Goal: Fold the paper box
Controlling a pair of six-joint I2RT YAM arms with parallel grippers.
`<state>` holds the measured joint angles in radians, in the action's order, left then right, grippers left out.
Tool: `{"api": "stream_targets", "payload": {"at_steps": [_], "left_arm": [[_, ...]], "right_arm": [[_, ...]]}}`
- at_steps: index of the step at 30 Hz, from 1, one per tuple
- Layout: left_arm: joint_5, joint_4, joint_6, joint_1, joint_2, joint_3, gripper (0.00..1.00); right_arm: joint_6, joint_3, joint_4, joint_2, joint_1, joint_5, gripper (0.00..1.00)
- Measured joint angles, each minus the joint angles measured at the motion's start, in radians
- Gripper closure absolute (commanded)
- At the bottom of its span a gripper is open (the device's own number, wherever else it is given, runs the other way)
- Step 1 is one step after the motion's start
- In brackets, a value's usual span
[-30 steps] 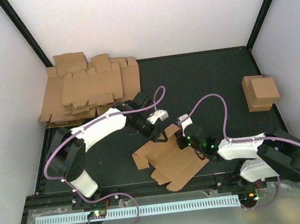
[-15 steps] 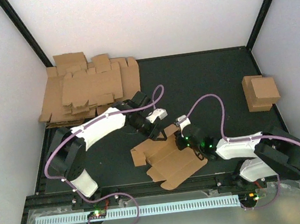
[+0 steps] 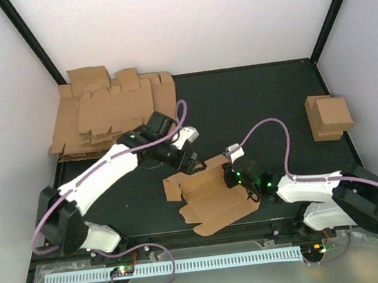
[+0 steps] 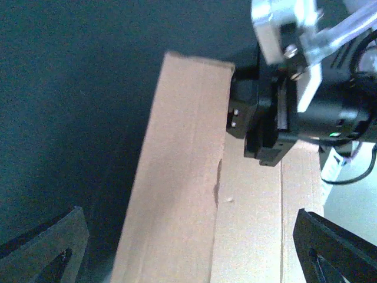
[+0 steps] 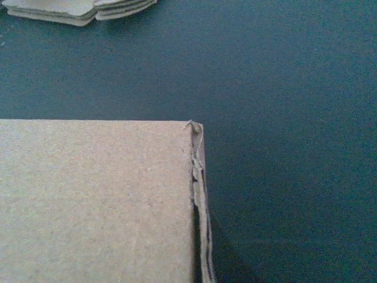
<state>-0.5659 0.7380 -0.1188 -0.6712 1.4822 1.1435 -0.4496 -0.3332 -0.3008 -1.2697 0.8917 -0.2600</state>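
Surface (image 3: 260, 97): a flat, matte black mat with plain white walls around it.

Box (image 3: 214, 197): a brown cardboard die-cut blank, partly folded, lying near the front middle of the surface between the two hands. Its flat panels and small tabs spread toward the near edge. One long panel stands raised along the far side.

Box, left wrist view: the raised panel is a long, smooth tan strip. A straight crease runs down it, with a small nick partway along.

Box, right wrist view: a broad panel fills the lower left, with a fine, grainy fibre texture. Its square corner has a frayed, layered edge.

Left hand (image 3: 190, 157): spread wide and holding nothing, above the far left part of the box. In its own view, two angular black fingers (image 4: 44, 250) sit in the bottom corners with the raised panel between them. Neither is seen touching the panel.

Right hand (image 3: 232, 172): jaws drawn narrow at the far right edge of the box. Seen from the left wrist, its blocky black fingers (image 4: 238, 118) meet the top corner of the raised panel. It seems to pinch the cardboard there, though the contact is partly hidden.

Pile (image 3: 109, 114): flat brown blanks with notched outlines, loosely stacked in the far left corner, well apart from the box.

Folded boxes (image 3: 328, 116): small, squared brown cardboard boxes, stacked by the right wall.
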Motion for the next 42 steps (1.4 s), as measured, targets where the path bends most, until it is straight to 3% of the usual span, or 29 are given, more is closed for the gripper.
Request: {"api": "stream_targets", "payload": {"at_steps": [7, 15, 20, 33, 42], "left_arm": [[0.186, -0.021, -0.031, 0.016, -0.297, -0.015, 0.01], [0.362, -0.079, -0.084, 0.03, -0.628, -0.159, 0.01], [0.422, -0.08, -0.125, 0.05, -0.75, -0.215, 0.02], [0.324, -0.085, -0.194, 0.061, -0.726, -0.416, 0.01], [0.25, -0.209, -0.261, 0.061, -0.602, -0.466, 0.01]], "right_arm": [[-0.057, 0.0, 0.065, 0.088, 0.0, -0.02, 0.98], [-0.139, -0.015, 0.156, 0.192, -0.013, -0.032, 0.98], [-0.171, -0.021, 0.179, 0.23, -0.036, -0.022, 0.98], [-0.186, -0.097, 0.238, 0.173, -0.057, 0.01, 0.98], [-0.188, -0.135, 0.244, 0.13, -0.057, 0.016, 0.98]]}}
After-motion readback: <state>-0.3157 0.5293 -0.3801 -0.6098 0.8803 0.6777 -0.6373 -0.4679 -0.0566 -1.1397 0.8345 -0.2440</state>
